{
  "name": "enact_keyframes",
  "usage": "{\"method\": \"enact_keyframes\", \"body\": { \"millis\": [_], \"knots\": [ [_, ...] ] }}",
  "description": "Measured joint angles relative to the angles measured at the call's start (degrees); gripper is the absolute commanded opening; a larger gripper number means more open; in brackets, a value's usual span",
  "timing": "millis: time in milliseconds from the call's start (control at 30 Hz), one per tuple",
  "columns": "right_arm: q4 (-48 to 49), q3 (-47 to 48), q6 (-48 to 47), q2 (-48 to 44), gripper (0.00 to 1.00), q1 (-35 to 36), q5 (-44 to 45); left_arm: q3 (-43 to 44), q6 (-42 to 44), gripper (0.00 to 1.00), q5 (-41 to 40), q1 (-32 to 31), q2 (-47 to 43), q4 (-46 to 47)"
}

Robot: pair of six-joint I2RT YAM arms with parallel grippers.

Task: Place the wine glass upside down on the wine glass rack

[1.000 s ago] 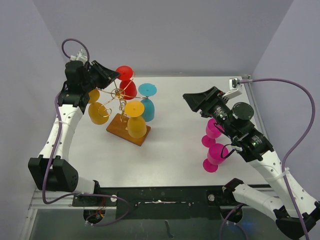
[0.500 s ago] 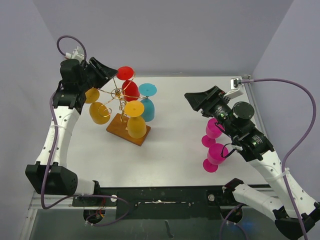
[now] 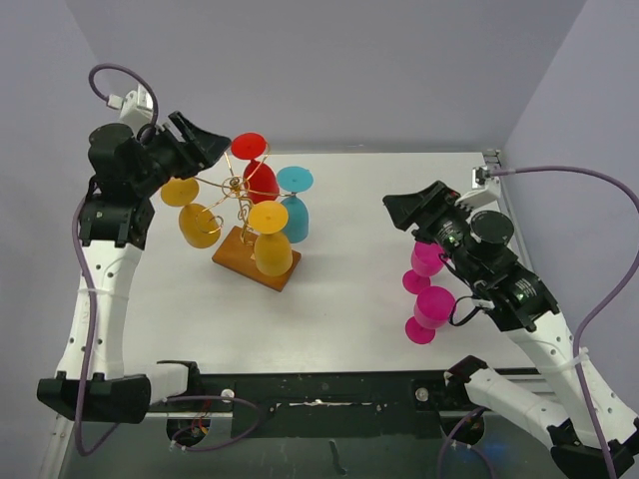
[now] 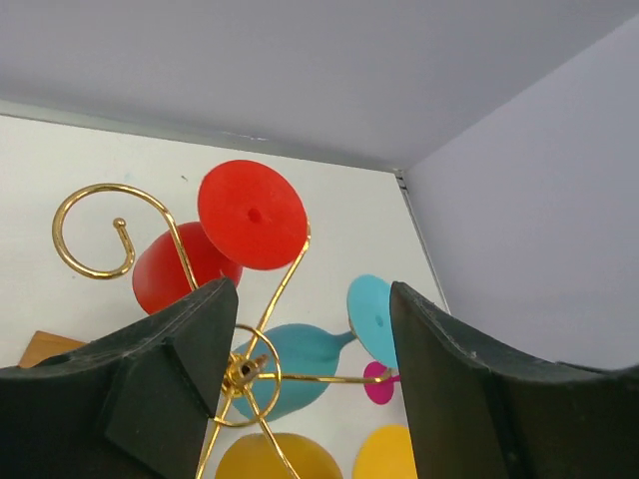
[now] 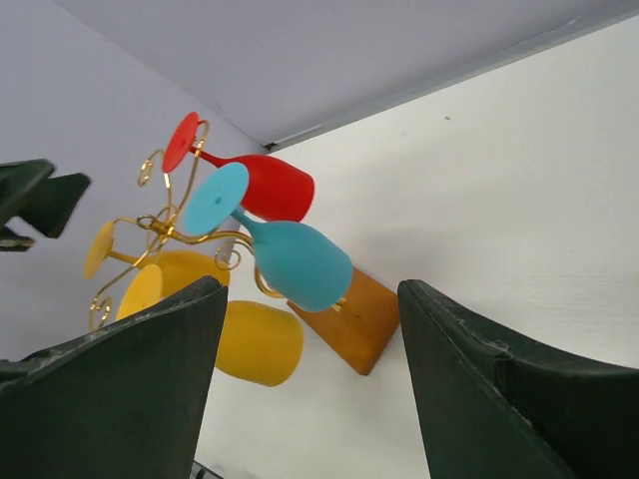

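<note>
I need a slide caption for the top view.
Four coloured glasses hang upside down on the rack beside the open left gripper; two pink glasses wait near the open right gripper.

White tabletop (image 3: pixel 339 309); plain lavender walls (image 3: pixel 379 70) at back & both sides.

Left arm (image 3: pixel 98 289) rises steeply along the left edge, wrist bent inward, with the left gripper (image 3: pixel 220 150) held high, fingers spread and nothing between them. Right arm (image 3: pixel 544 339) reaches forward and inward from the right. The right gripper (image 3: pixel 407 214) points left, fingers wide apart and empty.
</note>
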Motion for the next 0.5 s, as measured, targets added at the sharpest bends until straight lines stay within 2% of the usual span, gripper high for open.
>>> {"method": "enact_keyframes", "body": {
  "millis": [200, 500],
  "knots": [
    [-10.1, 0.0, -3.7, -2.7, 0.7, 0.0, 5.9, -3.7, 8.7, 0.67, 1.3, -0.9, -10.3, -0.8],
    [-27.7, 4.9, -8.5, 0.8, 0.7, -0.4, 12.8, -15.2, 19.7, 0.77, -5.0, -6.5, -28.7, -4.7]
  ]
}}
